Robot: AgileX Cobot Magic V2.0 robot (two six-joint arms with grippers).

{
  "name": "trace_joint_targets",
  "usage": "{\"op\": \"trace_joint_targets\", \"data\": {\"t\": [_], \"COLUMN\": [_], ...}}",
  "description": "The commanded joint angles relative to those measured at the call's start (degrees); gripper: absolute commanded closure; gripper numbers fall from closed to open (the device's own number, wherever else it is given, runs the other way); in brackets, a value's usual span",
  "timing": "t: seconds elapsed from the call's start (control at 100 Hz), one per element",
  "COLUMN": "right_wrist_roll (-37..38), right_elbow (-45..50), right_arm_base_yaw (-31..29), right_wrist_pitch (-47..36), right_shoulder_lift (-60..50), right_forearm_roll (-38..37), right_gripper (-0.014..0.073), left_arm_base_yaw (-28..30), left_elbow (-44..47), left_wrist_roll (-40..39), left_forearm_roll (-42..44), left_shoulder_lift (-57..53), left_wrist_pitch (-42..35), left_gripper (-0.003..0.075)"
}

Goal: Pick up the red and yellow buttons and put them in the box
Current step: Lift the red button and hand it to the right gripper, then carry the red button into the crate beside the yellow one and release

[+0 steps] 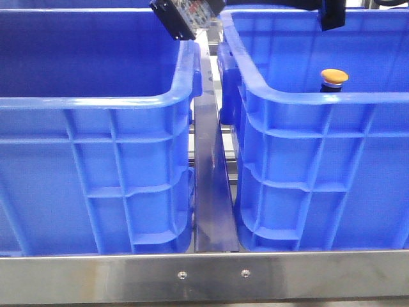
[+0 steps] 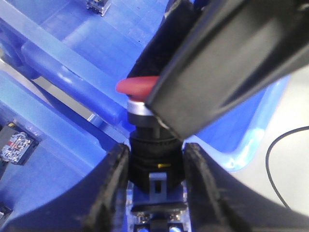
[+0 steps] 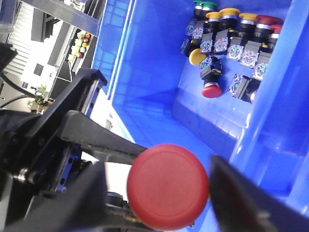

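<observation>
Left end effector [image 2: 155,166]: closed on red button [image 2: 137,87] body. Right end effector [image 3: 159,203]: closed around second red button [image 3: 168,186]. Yellow button [image 1: 334,78]: right blue box [image 1: 307,160].

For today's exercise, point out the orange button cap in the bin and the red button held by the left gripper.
orange button cap [image 1: 334,77], front view, on its domed top.
red button [image 2: 137,87], left wrist view, on its cap's edge.

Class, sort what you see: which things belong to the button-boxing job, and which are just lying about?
Job: red button in left pincer, yellow button, blue box.
Lying about: green button, black cable, metal rail.
</observation>
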Motion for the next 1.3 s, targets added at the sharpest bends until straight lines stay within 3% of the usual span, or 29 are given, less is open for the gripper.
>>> {"op": "trace_joint_targets", "data": {"t": [0.0, 0.08, 0.14, 0.28, 0.35, 0.55, 0.92, 1.09, 1.29], "right_wrist_roll": [-0.4, -0.4, -0.4, -0.4, -0.4, -0.5, -10.5, -21.2, -30.4], "right_elbow": [-1.9, -1.9, -1.9, -1.9, -1.9, -1.9, -1.9, -1.9, -1.8], "right_arm_base_yaw": [-0.1, -0.1, -0.1, -0.1, -0.1, -2.7, -20.8, -24.8, -24.5], "right_wrist_pitch": [1.1, 1.5, 1.7, 1.7, 1.5, 0.6, 0.8, -4.5, -18.7], "right_shoulder_lift": [-1.5, -1.5, -1.5, -1.5, -1.5, -1.5, -1.5, -1.5, -1.5], "right_forearm_roll": [2.9, 2.9, 2.9, 2.9, 2.9, 2.9, 2.9, 1.3, -3.6], "right_gripper": [0.0338, 0.0501, 0.0592, 0.0622, 0.0622, 0.0622, 0.0622, 0.0622, 0.0622], "left_arm_base_yaw": [-0.3, -0.3, -0.3, -0.3, -0.3, -0.1, 3.7, 3.7, 3.7], "left_elbow": [-1.5, -1.5, -1.5, -1.5, -1.5, -1.5, -1.6, -1.6, -1.6], "left_wrist_roll": [-0.1, 0.2, 1.5, 1.6, 1.2, 1.1, 1.1, 1.1, 1.1], "left_forearm_roll": [-1.9, -1.9, -1.9, -1.9, -1.9, -0.8, -1.3, -1.3, -1.2], "left_shoulder_lift": [-1.7, -1.7, -1.7, -1.7, -1.7, -2.5, -4.3, -4.3, -4.3], "left_wrist_pitch": [-2.7, -2.7, -2.7, -2.7, -2.7, -3.1, -2.7, -2.7, -3.0], "left_gripper": [0.0571, 0.0540, 0.0461, 0.0139, 0.0053, 0.0050, 0.0050, 0.0050, 0.0050]}}
